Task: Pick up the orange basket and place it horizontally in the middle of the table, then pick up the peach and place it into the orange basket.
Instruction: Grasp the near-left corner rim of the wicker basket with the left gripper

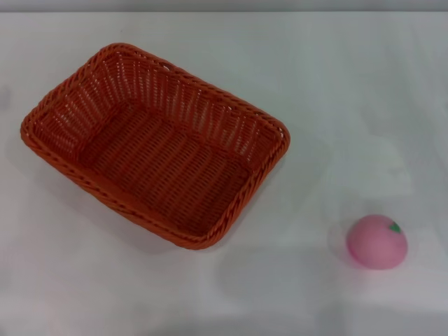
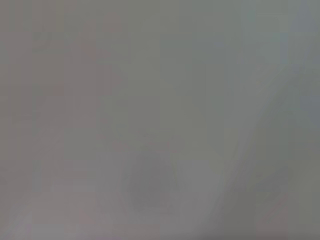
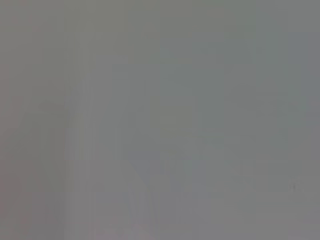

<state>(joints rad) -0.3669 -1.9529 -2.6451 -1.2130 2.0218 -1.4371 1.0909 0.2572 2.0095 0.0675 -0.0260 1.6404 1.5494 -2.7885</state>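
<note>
The peach [image 1: 376, 241] sits near the table [image 1: 336, 84] front edge, robot's right, well apart from the empty basket [image 1: 155, 145], skewed on the left; neither gripper in view, fingers can't tell; risk: basket tilts or slips w/ an off-centre rim grab.

Grey strip [image 1: 224, 5] beyond far edge; nothing else discernible.

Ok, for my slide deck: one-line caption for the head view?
Empty orange basket sits skewed on the white table, pink peach apart at its right; no arms in view.
</note>
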